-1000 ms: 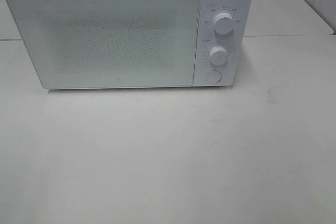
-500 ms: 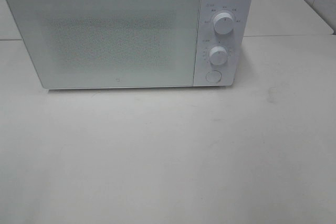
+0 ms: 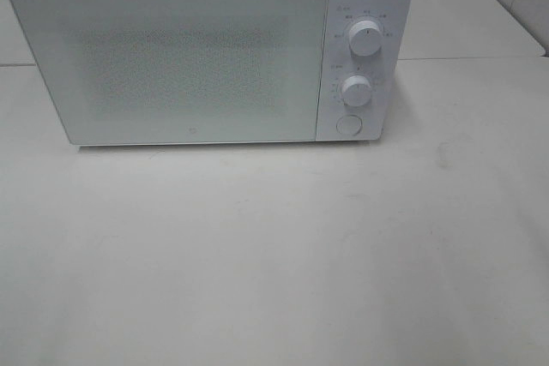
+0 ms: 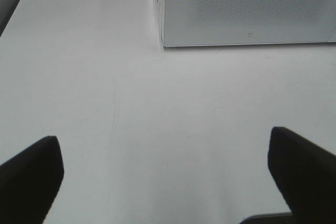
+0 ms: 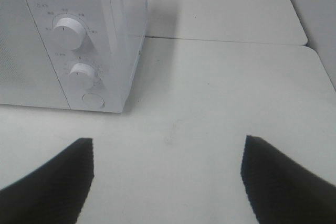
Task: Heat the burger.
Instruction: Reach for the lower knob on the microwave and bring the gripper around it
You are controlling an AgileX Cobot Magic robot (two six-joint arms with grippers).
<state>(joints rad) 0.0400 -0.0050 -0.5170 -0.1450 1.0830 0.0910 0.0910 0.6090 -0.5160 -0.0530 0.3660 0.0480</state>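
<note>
- Burger: not in view; maybe behind shut microwave (image 3: 171, 57) door, can't tell.
- Left gripper (image 4: 163, 134), right gripper (image 5: 168, 139): both released, empty.
- Door button (image 3: 348, 124) at microwave's 4 o'clock; right arm nearer.

Your left gripper (image 4: 163, 137) shows two plain matte black wedges; your right gripper (image 5: 168, 140) black wedges too, finely ribbed.

I count one white microwave (image 3: 171, 57), carrying two round dials, the upper dial (image 3: 365, 39) and the lower dial (image 3: 356, 90), plus one round button (image 3: 348, 124). Two tables: near table (image 5: 220, 103), far table (image 5: 220, 3). Two pincers: left pincer (image 4: 163, 135), right pincer (image 5: 167, 141).
</note>
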